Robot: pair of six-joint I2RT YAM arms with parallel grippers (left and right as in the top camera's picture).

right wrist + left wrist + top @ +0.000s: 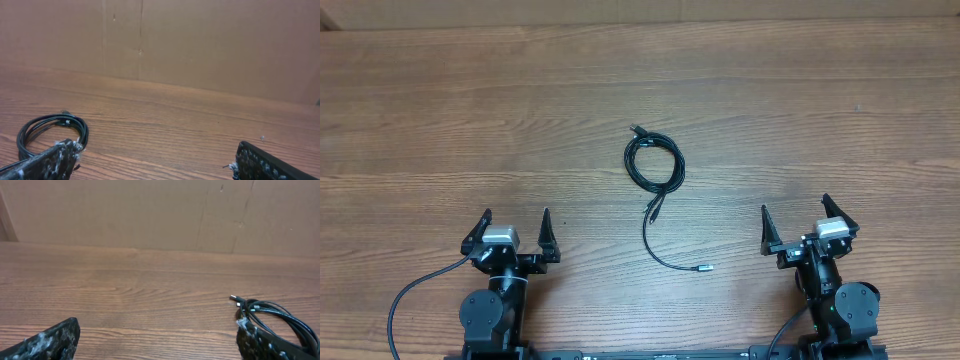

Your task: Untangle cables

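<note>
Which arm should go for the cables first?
Right, probably. The coiled cables lie about midway between the open left gripper and right gripper, but the loose plug end trails toward the right.

I see thin black cables [629, 160] coiled together at the middle of the brown wooden table [470, 100], one silver-tipped tail trailing loose

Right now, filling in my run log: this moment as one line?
cables: coiled, one tail trailing out, untouched | left fingers: open, empty | right fingers: open, empty | stage: not started
</note>
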